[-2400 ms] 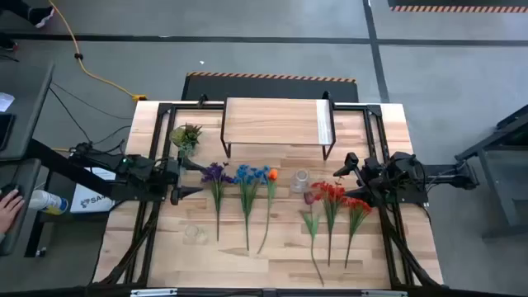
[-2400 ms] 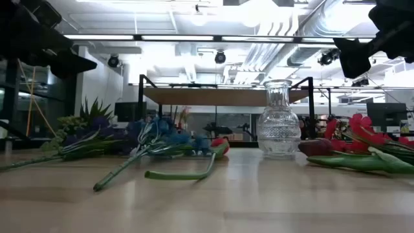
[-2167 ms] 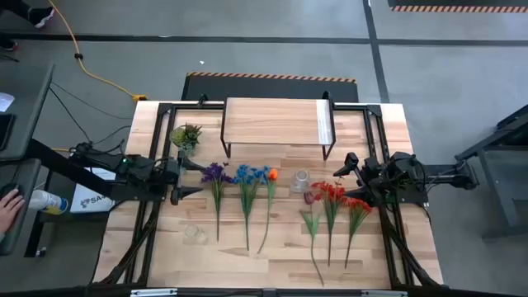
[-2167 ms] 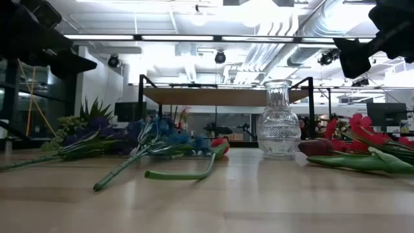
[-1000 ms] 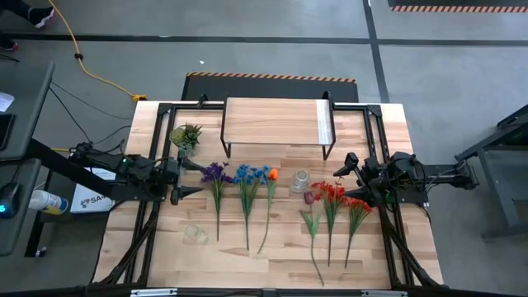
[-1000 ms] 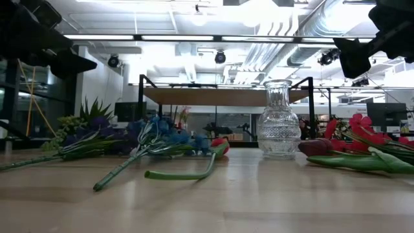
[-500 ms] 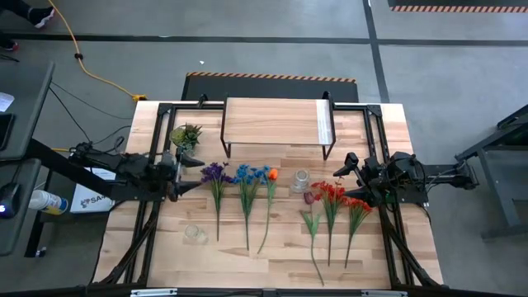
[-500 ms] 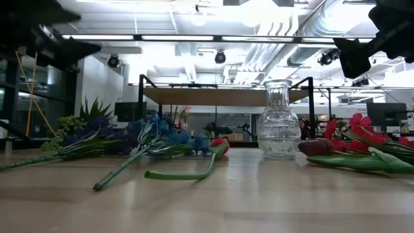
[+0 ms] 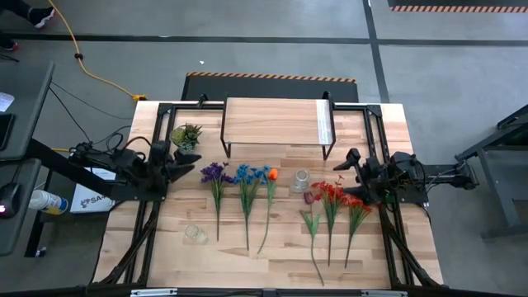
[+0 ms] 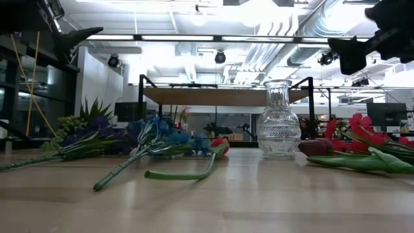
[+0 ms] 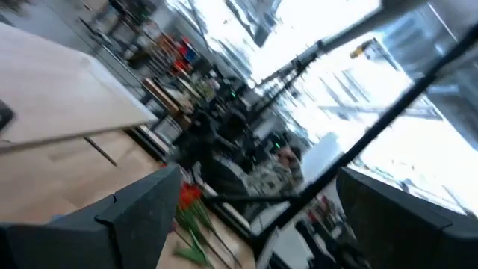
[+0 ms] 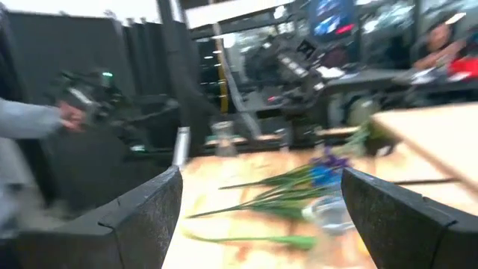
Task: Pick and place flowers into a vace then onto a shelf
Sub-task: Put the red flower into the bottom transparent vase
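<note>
Long-stemmed flowers lie flat on the wooden table: purple (image 9: 216,175), blue (image 9: 246,175) and orange (image 9: 271,174) blooms left of centre, red ones (image 9: 334,195) to the right. A clear glass vase (image 9: 301,180) stands upright between the two groups, also seen in the low view (image 10: 279,122). The shelf (image 9: 276,122) stands at the far edge on black legs. My left gripper (image 9: 186,165) hovers open above the table, left of the purple flower. My right gripper (image 9: 348,167) hovers open just right of the red blooms. Neither has anything between its fingers.
A small green spiky plant (image 9: 186,134) stands at the far left by the shelf's leg. A small clear glass (image 9: 195,233) sits near the front left. Black frame rails run along both table sides. In the right wrist view a person's grey sleeve (image 12: 30,119) shows beyond the table.
My left gripper has risen, tipped its fingers upward and rolled about its own axis, staying open. My right gripper has rolled a little in place. The flowers, the vase and the shelf have not moved.
</note>
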`<state>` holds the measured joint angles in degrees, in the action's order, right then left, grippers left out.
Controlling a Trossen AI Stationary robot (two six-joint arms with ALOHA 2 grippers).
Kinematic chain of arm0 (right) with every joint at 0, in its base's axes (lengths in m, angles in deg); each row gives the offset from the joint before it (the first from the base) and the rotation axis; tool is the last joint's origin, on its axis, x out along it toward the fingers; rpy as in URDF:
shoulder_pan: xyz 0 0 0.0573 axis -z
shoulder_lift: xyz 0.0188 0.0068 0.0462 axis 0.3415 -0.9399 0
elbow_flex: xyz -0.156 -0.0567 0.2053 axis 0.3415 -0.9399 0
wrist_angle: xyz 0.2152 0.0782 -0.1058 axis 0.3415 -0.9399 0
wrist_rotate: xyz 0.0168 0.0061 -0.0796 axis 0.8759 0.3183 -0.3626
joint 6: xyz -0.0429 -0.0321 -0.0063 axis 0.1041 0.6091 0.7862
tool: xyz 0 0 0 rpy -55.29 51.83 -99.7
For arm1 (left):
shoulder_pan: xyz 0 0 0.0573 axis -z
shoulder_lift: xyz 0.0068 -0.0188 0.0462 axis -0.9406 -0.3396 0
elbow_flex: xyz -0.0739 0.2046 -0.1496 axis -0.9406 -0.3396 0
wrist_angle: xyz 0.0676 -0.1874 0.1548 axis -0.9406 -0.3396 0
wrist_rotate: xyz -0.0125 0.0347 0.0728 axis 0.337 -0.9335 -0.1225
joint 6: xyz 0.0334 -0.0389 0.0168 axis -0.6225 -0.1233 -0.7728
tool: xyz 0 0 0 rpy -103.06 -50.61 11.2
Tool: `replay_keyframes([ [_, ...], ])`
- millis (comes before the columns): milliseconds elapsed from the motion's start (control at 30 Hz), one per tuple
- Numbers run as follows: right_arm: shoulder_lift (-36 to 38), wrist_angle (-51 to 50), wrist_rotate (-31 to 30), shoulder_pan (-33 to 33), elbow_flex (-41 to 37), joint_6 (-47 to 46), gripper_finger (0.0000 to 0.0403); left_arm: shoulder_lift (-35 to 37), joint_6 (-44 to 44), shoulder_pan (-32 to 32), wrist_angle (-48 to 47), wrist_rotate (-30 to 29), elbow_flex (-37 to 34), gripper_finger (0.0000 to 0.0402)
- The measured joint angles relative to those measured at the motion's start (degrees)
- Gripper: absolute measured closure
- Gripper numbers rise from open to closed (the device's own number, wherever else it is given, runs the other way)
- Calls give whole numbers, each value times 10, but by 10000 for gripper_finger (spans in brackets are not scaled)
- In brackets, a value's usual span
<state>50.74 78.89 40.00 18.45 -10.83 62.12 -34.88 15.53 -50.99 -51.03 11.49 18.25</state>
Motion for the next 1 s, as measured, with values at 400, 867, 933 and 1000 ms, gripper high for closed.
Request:
replay_keyframes([
  [400, 0, 239, -128, 0, 0, -171, 52, 0, -9, 0, 68, -75, 0, 11],
  [867, -6, 475, -206, 0, 0, -196, 52, 0, -146, 0, 228, -59, 20, 11],
  [933, -10, 505, -205, 0, 0, -191, 52, -1, -154, 0, 201, -51, 45, 11],
  [1000, -12, 536, -205, 0, 0, -175, 52, -6, -156, 0, 160, -49, 76, 11],
])
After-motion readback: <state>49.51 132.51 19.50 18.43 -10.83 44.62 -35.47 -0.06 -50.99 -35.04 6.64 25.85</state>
